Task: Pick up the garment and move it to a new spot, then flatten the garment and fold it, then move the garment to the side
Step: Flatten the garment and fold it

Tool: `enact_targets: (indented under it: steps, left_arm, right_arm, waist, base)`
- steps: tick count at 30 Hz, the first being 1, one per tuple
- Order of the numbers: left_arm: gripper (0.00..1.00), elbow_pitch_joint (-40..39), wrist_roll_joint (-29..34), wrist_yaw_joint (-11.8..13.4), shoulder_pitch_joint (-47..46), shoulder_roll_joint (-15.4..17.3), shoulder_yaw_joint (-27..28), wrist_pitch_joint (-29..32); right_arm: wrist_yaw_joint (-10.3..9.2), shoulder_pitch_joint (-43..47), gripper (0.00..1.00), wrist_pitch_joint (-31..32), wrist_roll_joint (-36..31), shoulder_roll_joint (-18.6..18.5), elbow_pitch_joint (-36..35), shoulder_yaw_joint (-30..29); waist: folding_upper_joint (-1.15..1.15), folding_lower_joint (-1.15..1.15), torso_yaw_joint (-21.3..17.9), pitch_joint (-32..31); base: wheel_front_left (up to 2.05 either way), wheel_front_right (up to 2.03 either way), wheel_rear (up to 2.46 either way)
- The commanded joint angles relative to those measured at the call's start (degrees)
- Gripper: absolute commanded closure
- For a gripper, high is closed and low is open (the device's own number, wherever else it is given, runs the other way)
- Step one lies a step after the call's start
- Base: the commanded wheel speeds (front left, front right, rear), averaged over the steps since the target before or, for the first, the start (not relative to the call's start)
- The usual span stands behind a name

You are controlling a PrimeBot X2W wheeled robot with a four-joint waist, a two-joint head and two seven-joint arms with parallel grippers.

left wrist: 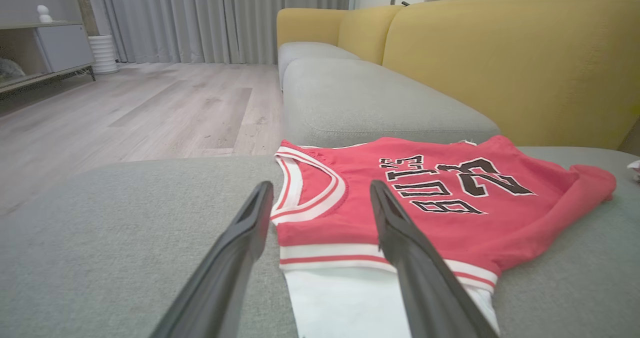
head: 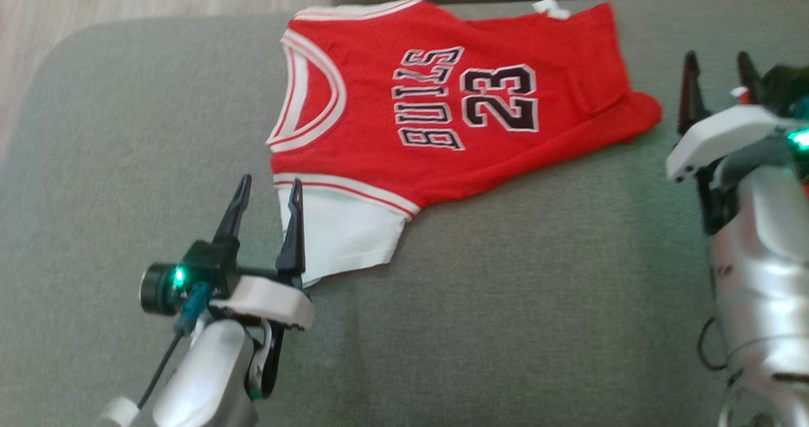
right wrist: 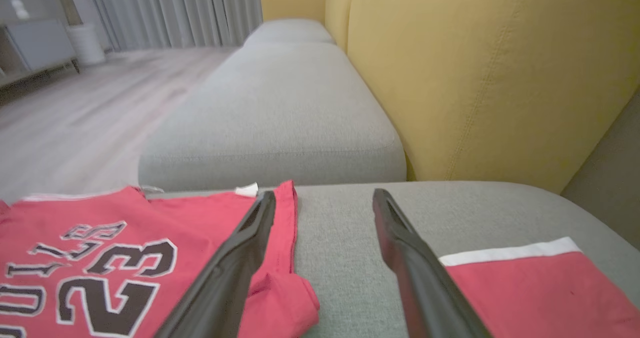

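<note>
Garments: two. One red jersey (head: 379,180) lies ahead of the left fingers (head: 294,231), between the two pairs. One red piece with a white band (right wrist: 530,293) is just right of the right fingers (right wrist: 412,263). Dark fingers: four, two per arm. Grey seat cushions (left wrist: 380,103): three, running away beyond the left fingers. Yellow back cushions (left wrist: 500,63): three. One white ribbed pot (left wrist: 103,53) and one cabinet (left wrist: 60,45), far off left of the left fingers.
</note>
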Motion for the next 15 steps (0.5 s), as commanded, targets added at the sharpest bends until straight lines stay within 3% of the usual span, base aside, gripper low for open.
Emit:
enact_targets:
  steps: [1, 8, 11, 15]
  left_arm:
    - [0.0, -1.93, 0.15, 0.27, -0.41, 1.11, 2.3, -0.55]
    - [0.0, -2.08, -0.08, 0.4, 1.2, 0.78, 2.16, -0.55]
    - [0.0, -2.14, -0.15, 0.39, 1.7, 0.54, 2.0, -0.55]
    - [0.0, -2.29, -0.24, 0.32, 2.08, 0.45, 1.93, -0.55]
  right_arm:
    - [-0.05, 0.66, 0.0, -1.93, 1.76, 1.41, -3.54, 1.59]
    - [-0.05, 9.94, 0.0, -4.78, 10.78, 3.56, -14.1, 4.75]
    - [-0.05, 16.81, 0.0, -5.13, 18.55, 3.62, -18.78, 8.83]
    - [-0.05, 23.82, 0.0, -4.61, 22.85, 3.64, -23.33, 12.56]
  waist:
    - [0.0, 0.01, -1.73, -1.67]
    - [0.0, 0.01, -2.99, -3.15]
    - [0.0, 0.01, -3.12, -3.3]
    - [0.0, 0.01, -3.43, -2.82]
  base:
    - [0.0, 0.0, 0.0]
    - [0.0, 0.0, 0.0]
    - [0.0, 0.0, 0.0]
    - [0.0, 0.0, 0.0]
